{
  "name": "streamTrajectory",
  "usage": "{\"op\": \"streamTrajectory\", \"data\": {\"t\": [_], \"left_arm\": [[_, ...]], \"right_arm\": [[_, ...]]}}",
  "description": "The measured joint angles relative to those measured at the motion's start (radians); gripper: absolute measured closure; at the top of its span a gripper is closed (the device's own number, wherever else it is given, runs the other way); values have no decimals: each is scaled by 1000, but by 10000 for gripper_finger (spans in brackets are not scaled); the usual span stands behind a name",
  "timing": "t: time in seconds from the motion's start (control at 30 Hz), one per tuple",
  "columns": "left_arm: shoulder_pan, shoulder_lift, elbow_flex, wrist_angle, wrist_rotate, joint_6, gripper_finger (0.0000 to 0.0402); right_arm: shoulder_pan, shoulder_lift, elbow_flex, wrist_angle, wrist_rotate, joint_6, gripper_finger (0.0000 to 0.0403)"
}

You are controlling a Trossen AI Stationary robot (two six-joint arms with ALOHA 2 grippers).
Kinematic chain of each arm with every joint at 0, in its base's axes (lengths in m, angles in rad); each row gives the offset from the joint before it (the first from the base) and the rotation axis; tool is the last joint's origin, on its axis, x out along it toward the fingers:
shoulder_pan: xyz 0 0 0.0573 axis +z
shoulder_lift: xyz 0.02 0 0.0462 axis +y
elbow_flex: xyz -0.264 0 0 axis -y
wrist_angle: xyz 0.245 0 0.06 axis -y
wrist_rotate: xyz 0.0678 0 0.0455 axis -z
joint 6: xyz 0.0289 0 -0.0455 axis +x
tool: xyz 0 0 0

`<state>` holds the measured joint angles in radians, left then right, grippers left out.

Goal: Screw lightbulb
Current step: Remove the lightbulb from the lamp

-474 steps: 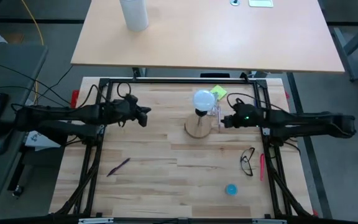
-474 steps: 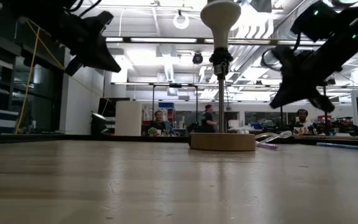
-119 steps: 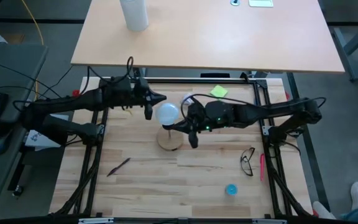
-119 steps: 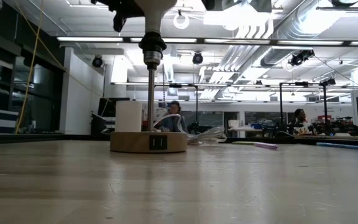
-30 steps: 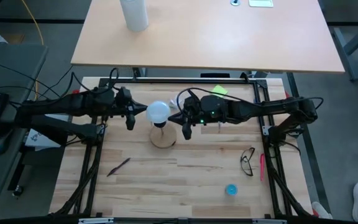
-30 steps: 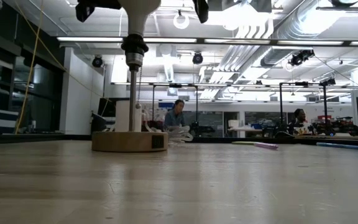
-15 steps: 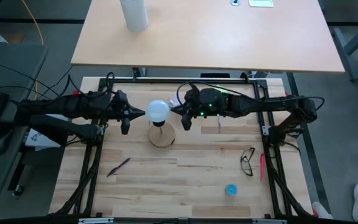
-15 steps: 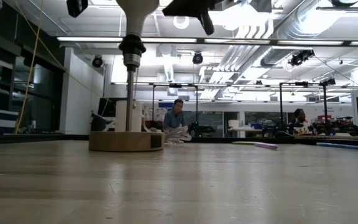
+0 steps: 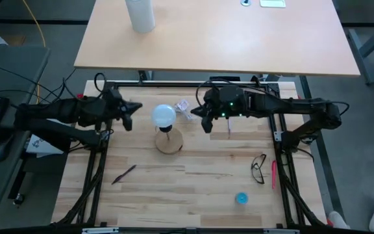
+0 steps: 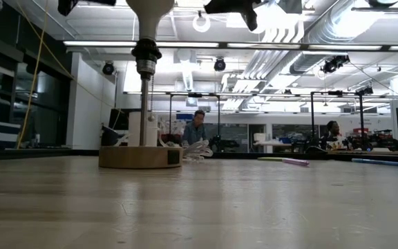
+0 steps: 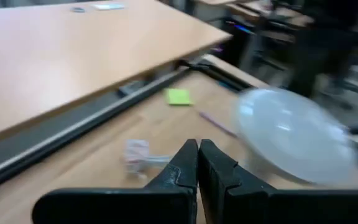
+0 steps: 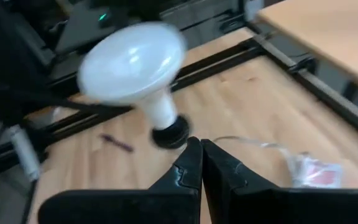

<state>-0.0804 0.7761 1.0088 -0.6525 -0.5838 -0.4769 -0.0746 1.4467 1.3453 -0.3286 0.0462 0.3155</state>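
On the table (image 9: 193,185), toward its back edge, the lightbulb (image 9: 163,116) sits in the socket on the wooden base (image 9: 169,141), flanked clear by the clenched left gripper (image 9: 130,107) and right gripper (image 9: 197,114); screwing looks unfinished, so a regrasp seems next.

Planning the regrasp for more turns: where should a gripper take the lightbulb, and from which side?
Grip the lightbulb across its round frosted globe, coming in level from the side. It stands upright in the black socket on a post above the wooden base, so the neck is narrow and crowded. The left gripper and right gripper flank it, both shut and clear.
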Motion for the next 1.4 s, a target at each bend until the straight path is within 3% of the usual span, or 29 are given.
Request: {"op": "streamTrajectory", "data": {"t": [0.23,0.47,0.73,1.4], "left_arm": [[115,65,0,39,31,60,402],[198,137,0,246,225,193,401],[218,177,0,259,348,251,402],[211,177,0,200,375,166,402]], "right_arm": [[72,59,0,127,-85,26,403],[115,138,0,357,-110,69,403],[136,203,0,483,-90,88,403],[100,230,0,512,-21,95,403]]}}
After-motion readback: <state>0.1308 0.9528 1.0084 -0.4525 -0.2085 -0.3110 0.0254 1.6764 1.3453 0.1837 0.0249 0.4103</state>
